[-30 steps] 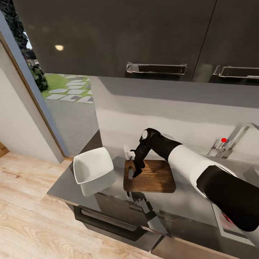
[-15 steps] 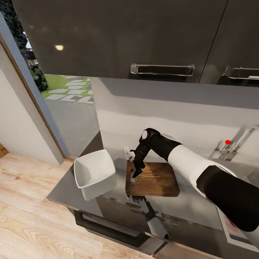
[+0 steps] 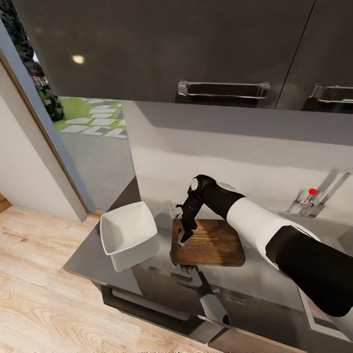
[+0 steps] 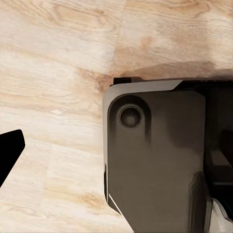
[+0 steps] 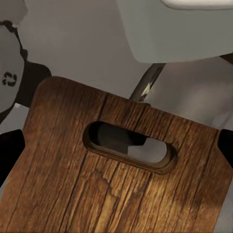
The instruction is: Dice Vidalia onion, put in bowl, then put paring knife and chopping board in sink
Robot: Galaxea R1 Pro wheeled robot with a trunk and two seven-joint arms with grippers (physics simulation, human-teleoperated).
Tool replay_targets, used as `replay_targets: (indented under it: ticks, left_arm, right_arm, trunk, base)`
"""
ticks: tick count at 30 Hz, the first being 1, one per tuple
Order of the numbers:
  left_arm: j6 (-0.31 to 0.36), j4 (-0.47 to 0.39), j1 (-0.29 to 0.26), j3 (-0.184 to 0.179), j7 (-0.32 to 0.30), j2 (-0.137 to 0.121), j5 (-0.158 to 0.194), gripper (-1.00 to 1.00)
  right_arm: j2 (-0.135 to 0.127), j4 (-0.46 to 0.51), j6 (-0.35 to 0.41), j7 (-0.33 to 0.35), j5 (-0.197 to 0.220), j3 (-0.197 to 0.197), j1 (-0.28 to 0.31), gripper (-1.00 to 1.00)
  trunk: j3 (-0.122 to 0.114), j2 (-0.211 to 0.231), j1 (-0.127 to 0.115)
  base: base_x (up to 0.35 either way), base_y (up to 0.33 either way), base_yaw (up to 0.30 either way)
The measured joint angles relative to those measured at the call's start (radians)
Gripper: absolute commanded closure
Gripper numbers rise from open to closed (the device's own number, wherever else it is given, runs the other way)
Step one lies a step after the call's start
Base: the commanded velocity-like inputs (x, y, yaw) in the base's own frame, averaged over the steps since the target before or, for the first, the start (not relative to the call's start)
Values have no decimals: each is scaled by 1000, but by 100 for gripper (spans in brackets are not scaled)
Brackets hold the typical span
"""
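1. The long glossy dark grey countertop point(image 3: 98, 257) ends in a corner at its near left, above grey drawers with a dark bar handle point(image 3: 144, 305).
2. A white square bowl with rounded corners and sloping sides point(image 3: 126, 233) stands near that left end of the countertop, tilted, its pale mirror image showing beneath it.
3. A dark brown wooden chopping board with an oblong handle slot point(image 3: 208, 243) lies flat just beside the bowl, toward the sink side; in the right wrist view the slot point(image 5: 130, 144) faces the bowl point(image 5: 179, 29).
4. The right arm's black gripper point(image 3: 182, 239) points down onto the slotted end of the board; whether its fingers are apart or together cannot be told.
5. A small pale object point(image 3: 171, 209) sits on the countertop behind the board's back left corner; it is too small to identify.
6. A tall chrome tap with a red-knobbed lever point(image 3: 314, 195) rises at the far right edge of the countertop.
7. The left wrist view shows light wooden floor point(image 4: 53, 73) and a dark grey robot part point(image 4: 155, 155).
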State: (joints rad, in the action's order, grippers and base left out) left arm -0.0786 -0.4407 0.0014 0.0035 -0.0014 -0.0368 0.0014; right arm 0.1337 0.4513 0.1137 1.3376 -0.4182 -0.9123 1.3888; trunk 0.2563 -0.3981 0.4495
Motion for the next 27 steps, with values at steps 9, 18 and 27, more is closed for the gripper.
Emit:
replay_targets:
  ticks: [9,18,27]
  left_arm:
    - [0,0,0,0,0,0,0,-100]
    - [-1,-1,0,1,0,0,0,-100]
    - [0,-1,0,0,0,0,0,-100]
  right_arm:
    - [1,0,0,-1,-2,0,0,-100]
    - [1,0,0,-3,-2,0,0,-100]
    - [4,0,0,-9,-2,0,0,-100]
  trunk:
    - [10,0,0]
    - [10,0,0]
    - [12,0,0]
  base:
    - [56,0,0]
    - [50,0,0]
    - [1,0,0]
